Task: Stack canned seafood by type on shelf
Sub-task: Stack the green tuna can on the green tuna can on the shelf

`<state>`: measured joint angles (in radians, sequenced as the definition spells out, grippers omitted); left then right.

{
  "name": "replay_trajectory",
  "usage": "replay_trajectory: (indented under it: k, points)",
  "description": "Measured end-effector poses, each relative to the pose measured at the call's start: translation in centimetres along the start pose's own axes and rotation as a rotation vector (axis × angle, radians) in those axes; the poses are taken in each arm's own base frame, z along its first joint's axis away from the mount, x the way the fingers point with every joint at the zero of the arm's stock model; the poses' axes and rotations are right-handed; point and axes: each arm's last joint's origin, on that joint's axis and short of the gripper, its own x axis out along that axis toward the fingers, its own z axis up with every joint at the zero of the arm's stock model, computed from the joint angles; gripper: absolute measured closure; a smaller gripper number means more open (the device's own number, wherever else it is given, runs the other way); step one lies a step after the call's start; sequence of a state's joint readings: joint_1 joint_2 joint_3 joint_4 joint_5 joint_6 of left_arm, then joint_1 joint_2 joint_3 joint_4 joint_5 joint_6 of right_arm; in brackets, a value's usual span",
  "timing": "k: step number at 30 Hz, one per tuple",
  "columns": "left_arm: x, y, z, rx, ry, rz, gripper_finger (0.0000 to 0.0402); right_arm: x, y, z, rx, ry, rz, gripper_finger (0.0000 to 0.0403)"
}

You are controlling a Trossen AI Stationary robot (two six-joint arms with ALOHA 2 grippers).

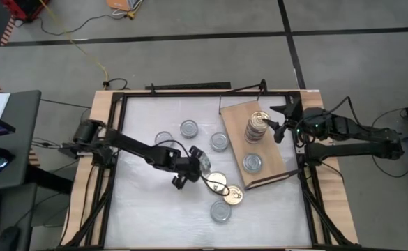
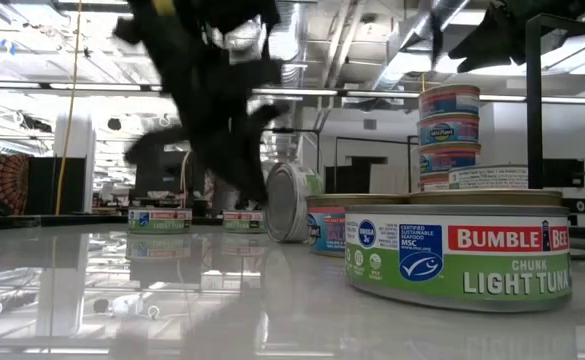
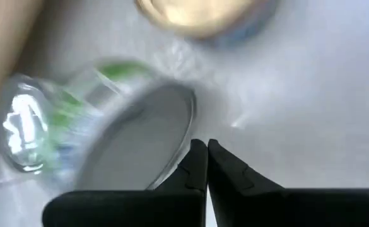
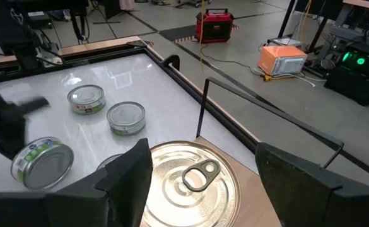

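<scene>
From the bench's front edge, the short round green-labelled Bumble Bee tin [image 2: 459, 247] sits closest; behind it the left claw [image 1: 187, 176], fingers pinched together on nothing, nudges a silver-lidded tin tipped on its edge [image 2: 290, 202]. It should open wide and right the tin first. Farther back, the right claw [image 4: 200, 173] stands open around the gold pull-tab tin [image 4: 190, 183] topping the stack on the light-brown wooden shelf [image 1: 273, 164].

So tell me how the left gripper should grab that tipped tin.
The tipped tin stands on its rim beside the left gripper, flat silver lid facing sideways. Probably best come from above and pinch across its two flat faces, since the curved wall would likely roll away.
</scene>
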<state>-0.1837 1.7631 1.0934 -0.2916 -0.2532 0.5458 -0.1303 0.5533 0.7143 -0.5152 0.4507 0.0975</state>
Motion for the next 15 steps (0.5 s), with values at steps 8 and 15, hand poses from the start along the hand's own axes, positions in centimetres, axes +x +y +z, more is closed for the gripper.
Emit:
replay_trajectory:
  k: [8, 15]
  points:
    - [-5.4, 2.2, 2.4, -0.177, -0.088, -0.017, 0.0357, 0.0, 0.0, 0.0, 0.008, -0.001, 0.0, 0.0097]
    - [-5.8, 3.4, 3.5, -0.12, -0.105, 0.044, 0.0214, 0.1, 0.0, 0.1, 0.012, -0.009, 0.001, 0.0097]
